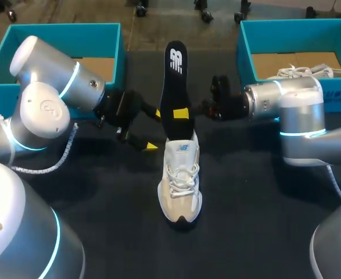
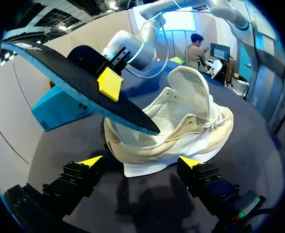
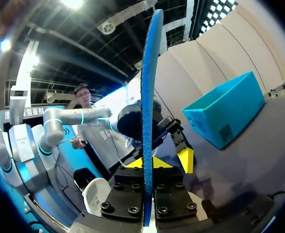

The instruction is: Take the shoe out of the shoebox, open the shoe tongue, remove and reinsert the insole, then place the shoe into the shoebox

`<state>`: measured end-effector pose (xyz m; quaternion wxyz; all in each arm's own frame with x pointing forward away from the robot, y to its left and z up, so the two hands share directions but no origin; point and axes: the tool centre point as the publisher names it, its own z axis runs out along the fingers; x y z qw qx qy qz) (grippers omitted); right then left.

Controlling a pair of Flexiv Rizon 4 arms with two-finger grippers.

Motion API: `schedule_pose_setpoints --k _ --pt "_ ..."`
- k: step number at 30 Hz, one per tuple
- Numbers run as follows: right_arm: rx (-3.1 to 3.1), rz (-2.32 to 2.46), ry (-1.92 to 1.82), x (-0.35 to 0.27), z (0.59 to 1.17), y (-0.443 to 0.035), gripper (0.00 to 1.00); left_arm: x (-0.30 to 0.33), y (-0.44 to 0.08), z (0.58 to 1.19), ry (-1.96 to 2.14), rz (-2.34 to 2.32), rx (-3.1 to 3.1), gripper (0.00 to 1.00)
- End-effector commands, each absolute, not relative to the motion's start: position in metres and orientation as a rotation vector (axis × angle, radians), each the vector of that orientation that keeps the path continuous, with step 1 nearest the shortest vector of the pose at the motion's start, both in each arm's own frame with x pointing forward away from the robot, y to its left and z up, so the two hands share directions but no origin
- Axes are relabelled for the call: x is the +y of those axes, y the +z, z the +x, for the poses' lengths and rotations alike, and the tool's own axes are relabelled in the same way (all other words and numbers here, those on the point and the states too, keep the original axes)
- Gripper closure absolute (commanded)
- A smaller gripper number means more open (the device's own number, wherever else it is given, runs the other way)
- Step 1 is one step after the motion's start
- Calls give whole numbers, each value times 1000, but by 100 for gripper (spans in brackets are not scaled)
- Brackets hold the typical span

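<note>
Right gripper [image 1: 176,113] tight on the insole [image 1: 174,75], its tip inside the shoe [image 1: 180,174]

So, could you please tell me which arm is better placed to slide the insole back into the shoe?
Right, probably. The right hand is shut on the insole, whose lower end sits at the shoe opening. The left hand is open beside the shoe, holding nothing.

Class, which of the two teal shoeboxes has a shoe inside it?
The right shoebox: a white shoe lies inside, while the left shoebox shows only its bare floor.
</note>
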<state>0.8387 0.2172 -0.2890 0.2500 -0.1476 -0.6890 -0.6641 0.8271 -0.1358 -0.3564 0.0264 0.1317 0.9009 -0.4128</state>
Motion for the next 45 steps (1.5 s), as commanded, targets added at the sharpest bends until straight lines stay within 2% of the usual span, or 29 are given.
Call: schedule_pose_setpoints --k 1,45 --pt "-1891 -421 -1812 217 833 -283 100 -136 -357 825 -1276 409 2784 0" --pt "-1951 -546 -1898 215 828 -296 100 -147 -365 813 -1302 404 2830 0"
